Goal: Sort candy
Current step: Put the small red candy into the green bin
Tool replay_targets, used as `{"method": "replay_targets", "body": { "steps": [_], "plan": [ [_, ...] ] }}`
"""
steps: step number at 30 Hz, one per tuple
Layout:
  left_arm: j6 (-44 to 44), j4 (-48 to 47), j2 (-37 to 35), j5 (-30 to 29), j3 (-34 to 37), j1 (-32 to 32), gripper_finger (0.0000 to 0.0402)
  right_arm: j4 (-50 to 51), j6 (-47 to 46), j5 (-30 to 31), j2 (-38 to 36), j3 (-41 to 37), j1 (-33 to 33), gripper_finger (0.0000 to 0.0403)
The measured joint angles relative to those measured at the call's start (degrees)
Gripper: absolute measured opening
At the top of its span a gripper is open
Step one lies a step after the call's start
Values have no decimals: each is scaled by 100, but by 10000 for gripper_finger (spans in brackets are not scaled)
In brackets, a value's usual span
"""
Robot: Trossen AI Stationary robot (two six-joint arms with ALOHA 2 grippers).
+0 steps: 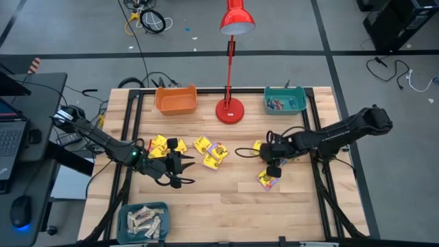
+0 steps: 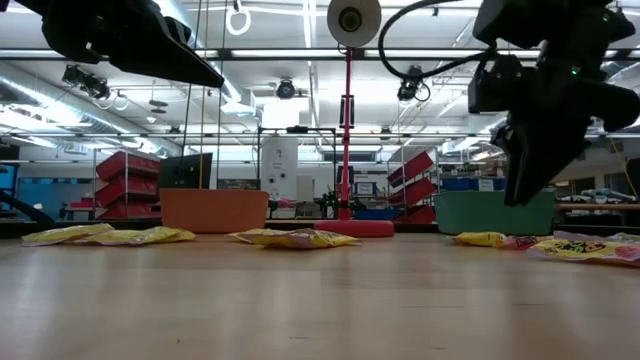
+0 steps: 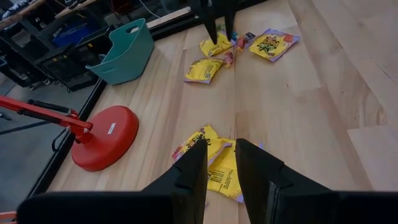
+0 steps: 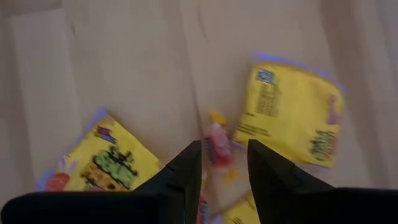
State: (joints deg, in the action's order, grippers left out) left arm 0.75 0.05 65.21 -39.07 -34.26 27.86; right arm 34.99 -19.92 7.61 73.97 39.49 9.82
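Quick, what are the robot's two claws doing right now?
Left gripper: open, holding nothing.
Right gripper: open, empty, above a small red wrapped candy.

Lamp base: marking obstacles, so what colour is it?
Red; the lamp base shows best in the left wrist view.

Bright, even indoor light fills every view. In the low view, long ceiling tubes point(image 2: 420, 52) at twelve o'clock glare white, and both arms show as dark silhouettes against them. The table point(image 2: 300, 300) is softly blurred up close, and the packets point(image 2: 295, 238) along its far edge are only a little sharper. From above, the picture is crisp; the red lamp point(image 1: 236, 20) at twelve o'clock and the arms cast only faint, soft shadows on the pale wood. The left wrist view is sharp, with lines bending slightly toward the edges. The right wrist view is smeared throughout, its yellow packet point(image 4: 292, 115) at two o'clock fuzzy and its print unreadable.
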Motion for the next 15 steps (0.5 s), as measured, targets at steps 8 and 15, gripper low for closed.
{"method": "replay_targets", "body": {
  "steps": [8,15],
  "plan": [
    [0,0,0,0,-2,-2,88,-516,-471,132,2,-397,217,115],
    [-3,-2,0,0,0,-2,88,-785,-651,156,2,-620,215,115]
  ]
}}
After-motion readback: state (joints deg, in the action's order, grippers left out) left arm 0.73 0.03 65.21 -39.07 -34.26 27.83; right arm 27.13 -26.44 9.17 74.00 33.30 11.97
